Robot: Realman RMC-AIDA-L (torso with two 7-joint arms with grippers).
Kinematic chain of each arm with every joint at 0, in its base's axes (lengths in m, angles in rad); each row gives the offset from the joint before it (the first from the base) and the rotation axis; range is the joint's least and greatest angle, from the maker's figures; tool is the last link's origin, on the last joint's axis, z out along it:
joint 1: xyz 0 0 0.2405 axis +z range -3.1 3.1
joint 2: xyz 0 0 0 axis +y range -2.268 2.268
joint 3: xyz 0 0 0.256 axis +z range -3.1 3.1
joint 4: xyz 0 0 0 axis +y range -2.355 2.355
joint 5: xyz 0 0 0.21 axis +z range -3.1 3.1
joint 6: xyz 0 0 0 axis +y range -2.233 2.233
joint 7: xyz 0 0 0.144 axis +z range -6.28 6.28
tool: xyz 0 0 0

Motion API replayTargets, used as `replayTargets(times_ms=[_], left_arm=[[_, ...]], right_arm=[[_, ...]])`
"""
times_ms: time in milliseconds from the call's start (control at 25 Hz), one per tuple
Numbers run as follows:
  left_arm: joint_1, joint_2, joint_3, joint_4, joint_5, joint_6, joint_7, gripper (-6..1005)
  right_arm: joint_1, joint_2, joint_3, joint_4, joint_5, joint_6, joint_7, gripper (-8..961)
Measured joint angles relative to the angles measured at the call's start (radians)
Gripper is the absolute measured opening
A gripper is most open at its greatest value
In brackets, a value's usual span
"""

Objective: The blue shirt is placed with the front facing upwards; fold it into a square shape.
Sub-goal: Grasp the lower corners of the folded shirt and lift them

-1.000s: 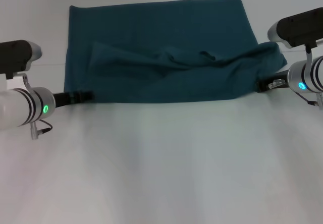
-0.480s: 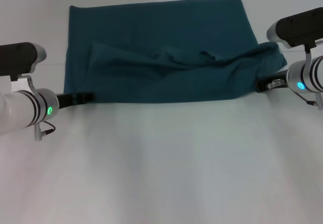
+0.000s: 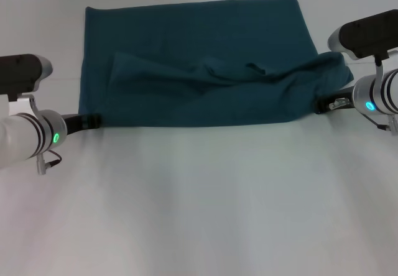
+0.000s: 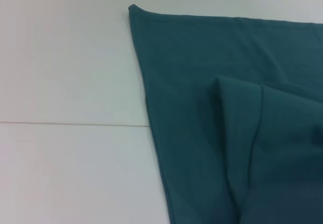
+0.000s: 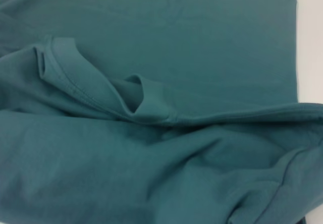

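Blue shirt [image 3: 199, 64] on table [image 3: 199, 214], partly folded, near layer rumpled; squaring remains. Left gripper [image 3: 87, 122] at shirt's near-left corner, right gripper [image 3: 324, 105] at near-right edge; grip on either cannot be told.

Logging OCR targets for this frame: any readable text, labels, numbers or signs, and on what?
None readable in any view.
Blue shirt: only plain teal fabric shows; no lettering or label is visible on the exposed folds.
Left gripper and right gripper: no markings that can be read; the arms show only green and blue indicator lights, no text.
Table: no marks.
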Motion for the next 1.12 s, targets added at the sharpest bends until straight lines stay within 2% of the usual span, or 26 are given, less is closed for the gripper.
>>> replayTargets(times_ms=[40,120,360,560,800,1120], left_arm=[[0.002,-0.002,0.000,0.000,-0.002,-0.003,0.006,643],[0.004,-0.004,0.000,-0.001,-0.004,-0.005,0.011,435],[0.004,-0.010,0.000,-0.006,-0.004,-0.006,0.012,195],[-0.001,-0.017,0.000,-0.015,-0.004,-0.006,0.023,127],[0.007,-0.037,0.000,-0.052,-0.004,0.000,0.042,46],[0.008,-0.037,0.000,-0.055,-0.002,0.013,0.050,41]], right_arm=[[0.000,0.000,0.000,0.000,0.000,0.000,0.000,25],[0.000,0.001,0.000,0.000,-0.001,0.000,0.000,25],[-0.001,0.001,0.000,0.000,-0.001,0.008,0.000,25],[0.000,0.001,0.000,0.000,-0.001,0.013,0.000,24],[0.000,0.001,0.000,0.000,-0.001,0.016,0.000,24],[0.000,0.001,-0.002,0.000,-0.001,0.021,0.000,25]])
